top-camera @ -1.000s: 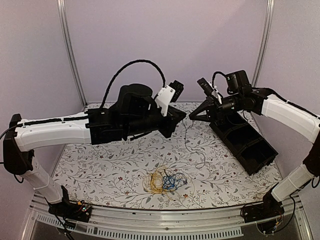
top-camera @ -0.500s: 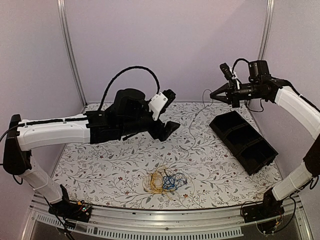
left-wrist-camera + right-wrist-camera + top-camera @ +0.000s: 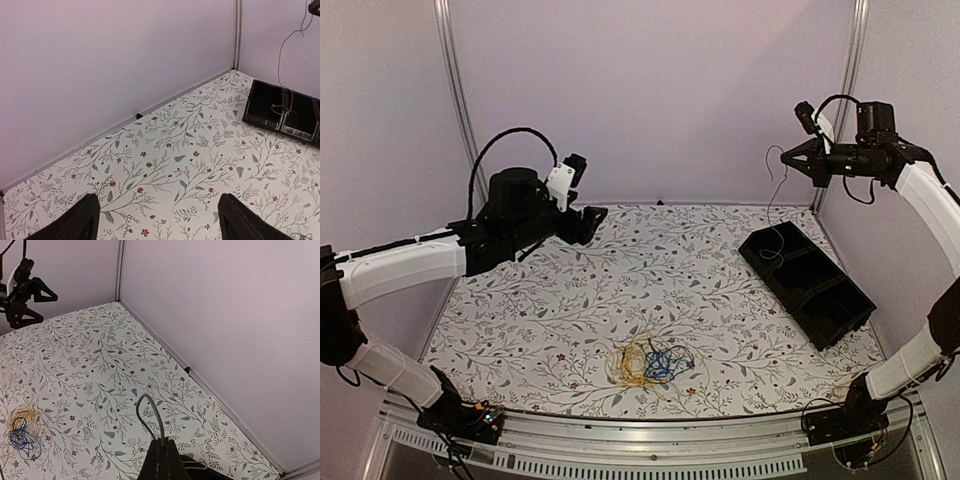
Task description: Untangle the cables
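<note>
Left jaws spread, empty | right jaws pinching one thin wire (image 3: 146,395) | one yellow-blue tangle (image 3: 648,362)

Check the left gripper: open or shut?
Open. The left gripper shows fingers wide apart in its wrist view, only table between them.

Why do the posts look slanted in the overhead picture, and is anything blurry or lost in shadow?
Top external: the wide lens slants the corner posts and bows the front rail; light is soft, shadows faint; the thin grey wire under the right gripper nearly fades into the wall. Left and right wrist: table pattern sharp, fingers mere dark silhouettes.
</note>
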`<state>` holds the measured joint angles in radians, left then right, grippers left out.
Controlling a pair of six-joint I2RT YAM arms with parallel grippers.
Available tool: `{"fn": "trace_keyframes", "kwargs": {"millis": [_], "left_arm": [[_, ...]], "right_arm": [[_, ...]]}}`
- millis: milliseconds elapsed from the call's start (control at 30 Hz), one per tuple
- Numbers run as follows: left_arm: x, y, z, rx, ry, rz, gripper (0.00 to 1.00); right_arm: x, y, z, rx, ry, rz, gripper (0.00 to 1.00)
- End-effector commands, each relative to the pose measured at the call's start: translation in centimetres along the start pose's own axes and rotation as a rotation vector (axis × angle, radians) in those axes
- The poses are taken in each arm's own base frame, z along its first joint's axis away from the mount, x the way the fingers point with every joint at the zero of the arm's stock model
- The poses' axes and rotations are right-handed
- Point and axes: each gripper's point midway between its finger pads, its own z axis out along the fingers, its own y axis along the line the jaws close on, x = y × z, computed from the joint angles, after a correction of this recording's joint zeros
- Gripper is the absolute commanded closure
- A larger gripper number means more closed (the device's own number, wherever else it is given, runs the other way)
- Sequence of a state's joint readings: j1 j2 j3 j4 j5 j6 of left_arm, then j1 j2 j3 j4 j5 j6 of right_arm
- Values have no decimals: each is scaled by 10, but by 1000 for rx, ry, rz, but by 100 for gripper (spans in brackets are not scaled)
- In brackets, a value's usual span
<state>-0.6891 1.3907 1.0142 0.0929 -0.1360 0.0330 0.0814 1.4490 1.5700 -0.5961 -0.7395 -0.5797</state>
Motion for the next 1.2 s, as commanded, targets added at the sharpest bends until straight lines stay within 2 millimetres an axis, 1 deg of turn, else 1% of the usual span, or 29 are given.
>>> {"fn": "trace_keyframes", "kwargs": {"millis": [0, 133, 333, 400, 467, 600, 700, 833, 900, 1000, 1100, 1167], "left_arm": [[-36, -1, -15, 12, -111, -36, 17], [-37, -6, -17, 37, -115, -41, 17], [-33, -12, -14, 48, -100, -36, 17], [-31, -13, -13, 50, -94, -36, 17], [-31, -15, -12, 55, -89, -33, 18], [-30, -16, -12, 51, -85, -33, 18], [-30, -17, -12, 49, -85, -31, 18], [-30, -18, -12, 51, -83, -26, 18], [-30, -19, -12, 50, -80, -23, 18], [-28, -20, -11, 50, -77, -17, 18], [-28, -21, -10, 51, -74, -16, 18], [-28, -21, -11, 52, -74, -15, 18]], "right_arm": [[16, -24, 5, 71, 49, 40, 100], [27, -42, 10, 125, 74, 55, 100], [39, -71, 15, 232, 101, 85, 100], [48, -77, 20, 250, 116, 99, 100], [63, -81, 26, 262, 143, 113, 100], [102, -80, 41, 244, 208, 154, 100], [133, -70, 51, 205, 257, 190, 100], [168, -57, 58, 174, 321, 235, 100], [182, -52, 59, 168, 351, 248, 100], [198, -46, 58, 160, 395, 256, 100], [215, -43, 59, 150, 463, 269, 100], [229, -46, 61, 150, 519, 281, 100]]}}
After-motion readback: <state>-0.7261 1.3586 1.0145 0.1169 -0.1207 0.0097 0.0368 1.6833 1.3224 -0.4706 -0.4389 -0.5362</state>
